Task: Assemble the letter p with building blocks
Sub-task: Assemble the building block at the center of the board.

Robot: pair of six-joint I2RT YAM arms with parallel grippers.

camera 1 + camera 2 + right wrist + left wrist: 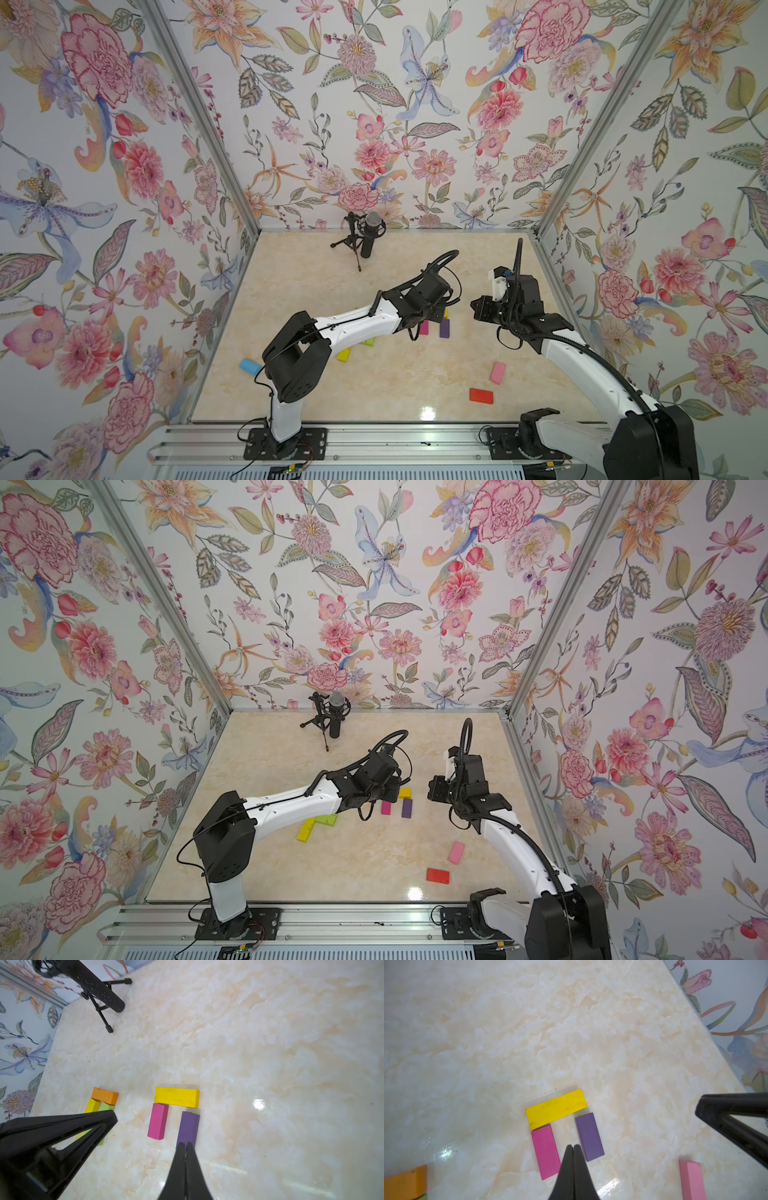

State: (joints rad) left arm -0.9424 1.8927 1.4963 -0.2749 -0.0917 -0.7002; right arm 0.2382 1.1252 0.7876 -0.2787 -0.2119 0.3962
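A: Why are left pincer (573,1148) and right pincer (185,1145) pinched shut, empty?
B: Probably for nudging: yellow (405,792) lies at twelve o'clock of purple (407,808), magenta (386,807) at its nine, the P's bowl forming. Spare pink (456,852) and red (437,875) lie near five.

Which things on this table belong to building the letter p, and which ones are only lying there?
Belong to the job: long yellow block, magenta block, purple block, orange block, second yellow block, lime green block.

Only lying there: pink block; red block; microphone on its tripod stand; light blue piece near the left wall, perhaps a block too.
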